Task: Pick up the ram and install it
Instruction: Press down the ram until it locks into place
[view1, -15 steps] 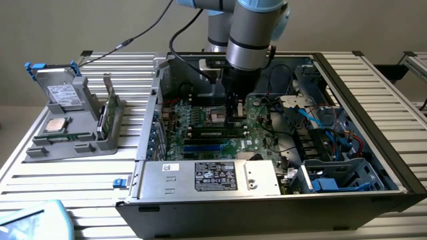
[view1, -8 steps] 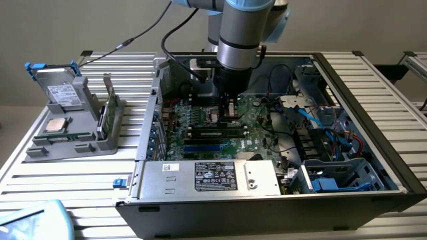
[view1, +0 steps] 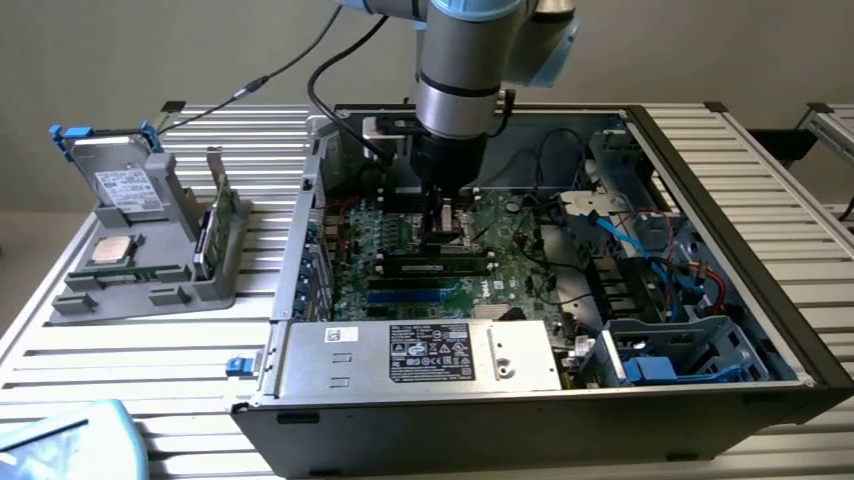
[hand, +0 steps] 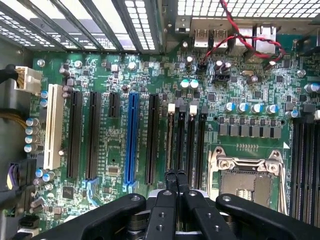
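Wrist view: the gripper (hand: 175, 176) hangs low over a green motherboard (hand: 240, 85), its two black fingers (hand: 170, 182) drawn together with only a thin dark slit between them. The ram (hand: 170, 142) sits on edge in a black slot that runs straight ahead from the fingertips, white clips at the far end. Whether the tips touch it cannot be told. Three more black slots lie just beside it, and an open silver processor socket (hand: 247, 182) lies beyond them on that side. On the other side of the fingers stands a long blue slot (hand: 132, 135) among black ones. Red wires (hand: 240, 35) loop far ahead of the fingers.

In the exterior view the gripper (view1: 445, 228) reaches down into an open computer case (view1: 747, 200), and the ram (view1: 434, 267) lies in its slot just beneath the fingers. A silver power supply (view1: 414, 355) bears a black label, its writing too small to read. Well away from the fingers, outside the case, a grey holder (view1: 147, 290) carries a labelled hard drive (view1: 124, 187) and a square processor (view1: 112, 250); neither label is legible
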